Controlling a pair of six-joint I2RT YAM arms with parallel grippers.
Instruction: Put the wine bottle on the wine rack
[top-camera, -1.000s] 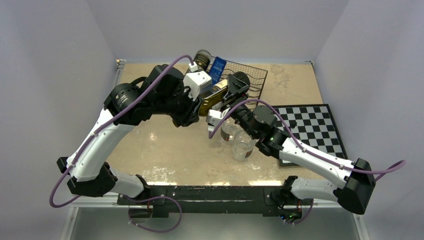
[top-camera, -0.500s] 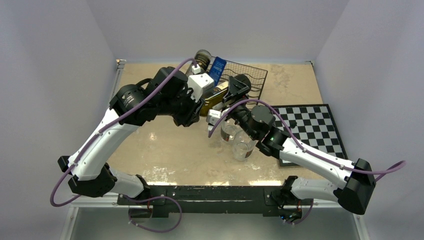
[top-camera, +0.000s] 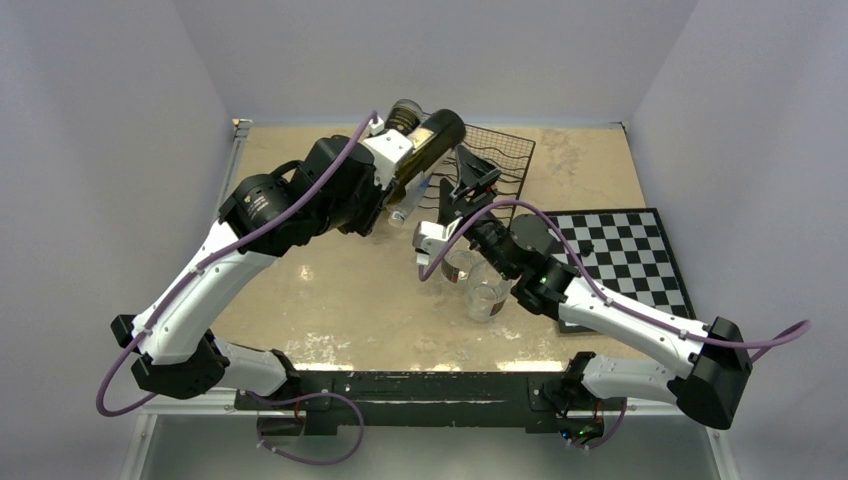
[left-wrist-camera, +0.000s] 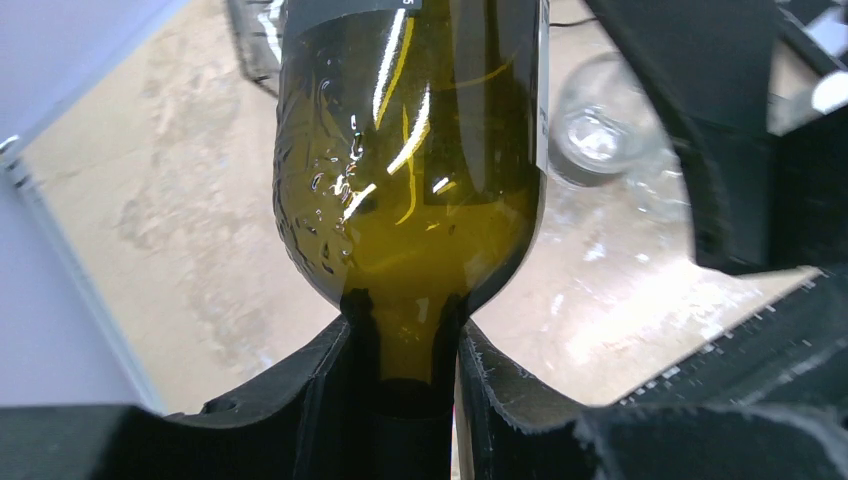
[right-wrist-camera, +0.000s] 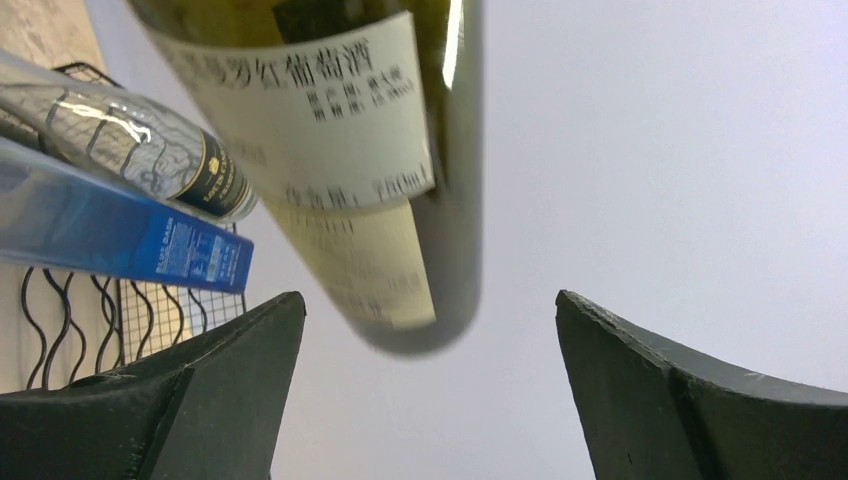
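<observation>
The wine bottle (top-camera: 432, 142) is dark green glass with a pale label. My left gripper (top-camera: 392, 188) is shut on its neck and holds it tilted in the air, base up toward the back, over the left end of the black wire wine rack (top-camera: 505, 160). In the left wrist view the fingers (left-wrist-camera: 330, 390) clamp the neck, and my gripper (left-wrist-camera: 405, 350) sits under the bottle's shoulder (left-wrist-camera: 410, 180). My right gripper (top-camera: 462, 185) is open and empty just right of the bottle. In its wrist view (right-wrist-camera: 430, 320) the bottle's base (right-wrist-camera: 400, 250) hangs free between and above the fingers.
A clear bottle (right-wrist-camera: 130, 140) and a blue-labelled item (right-wrist-camera: 120, 235) lie on the rack's left part (right-wrist-camera: 70, 300). The clear bottle's base (top-camera: 405, 112) shows at the rack's far left. Two glasses (top-camera: 458, 262) (top-camera: 487, 290) stand under the right arm. A chessboard (top-camera: 625, 255) lies at right.
The left arm has swung the bottle up and back, its base now raised over the rack's left end. The right gripper has come off the bottle and stands open beside it.
</observation>
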